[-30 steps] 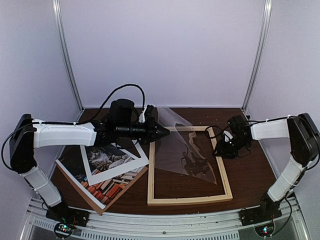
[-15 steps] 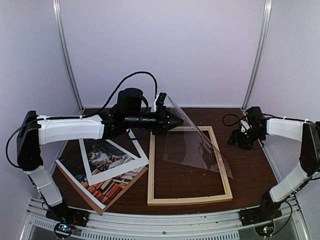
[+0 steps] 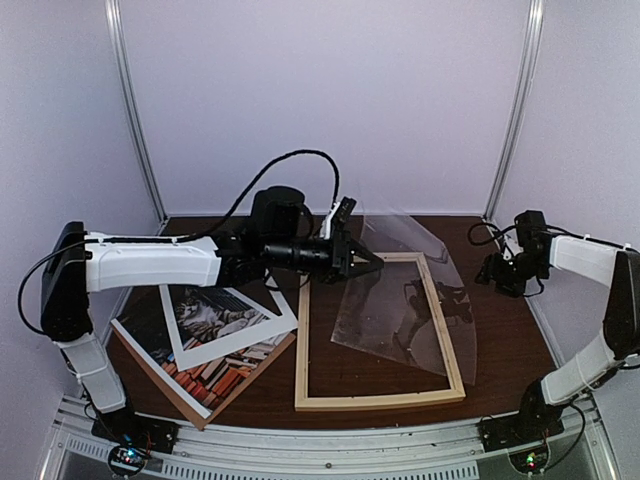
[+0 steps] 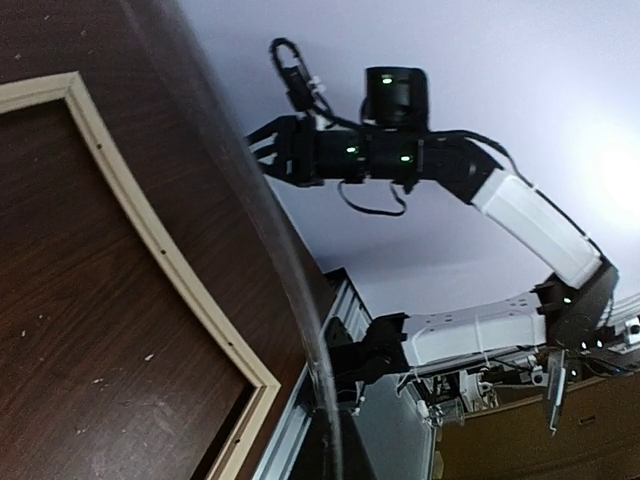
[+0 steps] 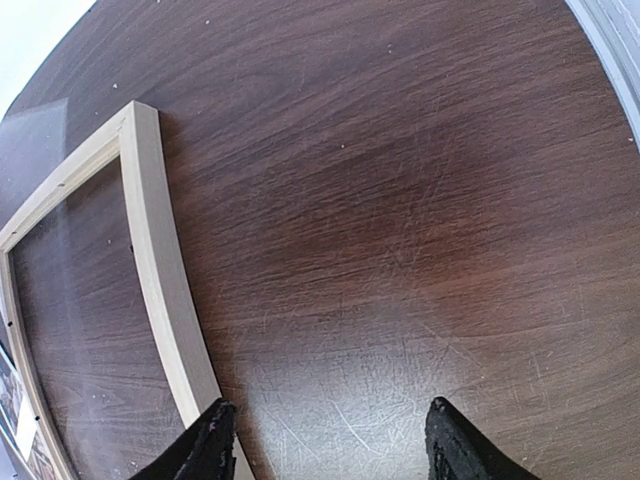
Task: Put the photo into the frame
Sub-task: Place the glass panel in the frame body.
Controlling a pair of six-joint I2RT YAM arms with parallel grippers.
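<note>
The frame (image 3: 302, 345) of light wood lies flat mid-table, its rail also in the left wrist view (image 4: 150, 235) and the right wrist view (image 5: 150, 250). My left gripper (image 3: 366, 262) is shut on one edge of a clear sheet (image 3: 410, 310), which hangs tilted over the frame's right half. That sheet runs edge-on through the left wrist view (image 4: 290, 270). The photo (image 3: 205, 312), a cat above red books, lies at the left under a white mat (image 3: 270, 325). My right gripper (image 3: 500, 275) stands open over bare table right of the frame, nothing between its fingertips (image 5: 215, 430).
A brown backing board (image 3: 165, 385) lies under the photo, near the front left edge. White walls with metal posts (image 3: 135, 120) close in the table on three sides. The right arm (image 4: 520, 215) shows across the left wrist view.
The left arm has swung the clear sheet rightward and tipped it over the frame's right half. The right gripper has opened wider and drawn back to the right.
</note>
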